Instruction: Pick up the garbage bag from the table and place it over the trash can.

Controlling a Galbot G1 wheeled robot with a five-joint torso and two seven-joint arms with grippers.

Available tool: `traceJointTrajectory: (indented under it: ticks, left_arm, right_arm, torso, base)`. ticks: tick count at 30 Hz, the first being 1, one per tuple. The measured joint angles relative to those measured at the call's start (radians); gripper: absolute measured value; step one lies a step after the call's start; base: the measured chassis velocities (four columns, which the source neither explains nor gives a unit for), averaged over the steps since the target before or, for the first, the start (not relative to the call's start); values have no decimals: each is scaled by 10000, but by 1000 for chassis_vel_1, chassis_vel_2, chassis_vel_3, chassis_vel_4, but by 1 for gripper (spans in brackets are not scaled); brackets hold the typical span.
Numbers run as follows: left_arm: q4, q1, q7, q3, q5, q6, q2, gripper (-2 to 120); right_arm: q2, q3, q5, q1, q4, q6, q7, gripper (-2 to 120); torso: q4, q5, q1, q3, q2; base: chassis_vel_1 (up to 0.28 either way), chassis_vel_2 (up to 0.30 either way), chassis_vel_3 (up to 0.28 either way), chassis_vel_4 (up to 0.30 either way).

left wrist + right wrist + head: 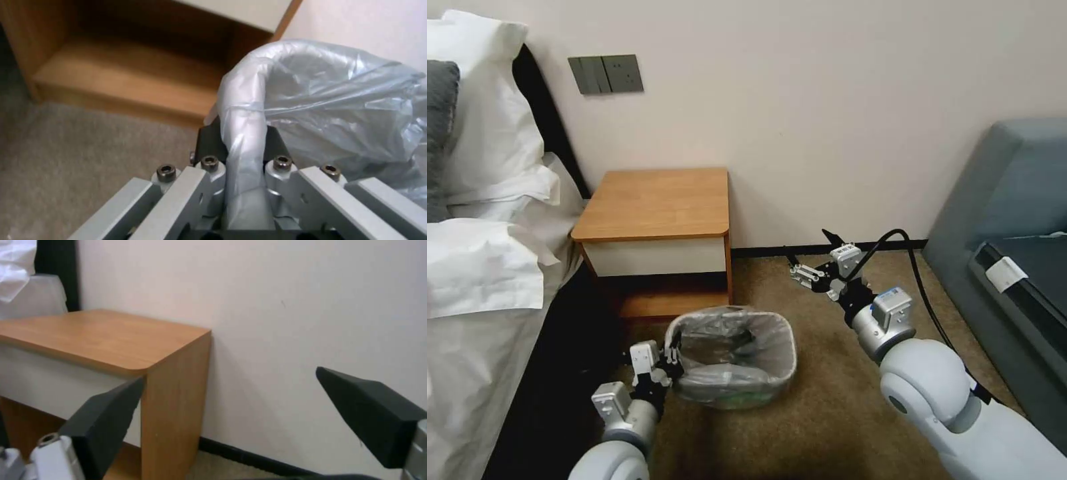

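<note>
Garbage bag: the thin grey bag (730, 353) is already spread inside the trash can, and its edge is folded over the rim all the way round.
Trash can: the small cream bin (740, 392) hangs from the left pincer just above the brown carpet (827, 427), just in front of the table, at about 6 o'clock from it.
Table: the wooden nightstand (657, 203) stands against the wall, beside the bed (480, 267). Its top is bare.
Left pincer: it (675, 352) is at the bin's rim, at the 9 o'clock side. Its dark fingers (209, 143) are squeezed onto the bag-covered rim (245, 133), one on each side.
Right pincer: it (814, 257) floats in the air at about 2 o'clock from the bin, well apart from it. Its two black fingers (106, 416) are spread wide and hold nothing.
</note>
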Motion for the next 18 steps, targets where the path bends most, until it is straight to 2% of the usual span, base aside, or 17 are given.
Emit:
traceJointTrajectory:
  ticks: [10, 13, 18]
  left_arm:
    - [264, -78, -20, 125, -6, 228, -62, 6]
    - [447, -162, -284, 141, -91, 430, -184, 6]
    - [604, -227, -306, 164, -93, 437, -287, 6]
  right_arm:
    - [155, 245, -143, -409, 39, 161, -70, 100]
    - [255, 285, -240, -599, 82, 251, -90, 100]
    - [338, 282, -294, -675, 115, 286, -89, 100]
  torso:
    - [-1, 0, 0, 0, 0]
    - [-1, 1, 0, 0, 0]
    - [-2, 0, 0, 1, 0]
  base:
    - [0, 0, 0, 0]
    - [0, 0, 0, 0]
    - [0, 0, 0, 0]
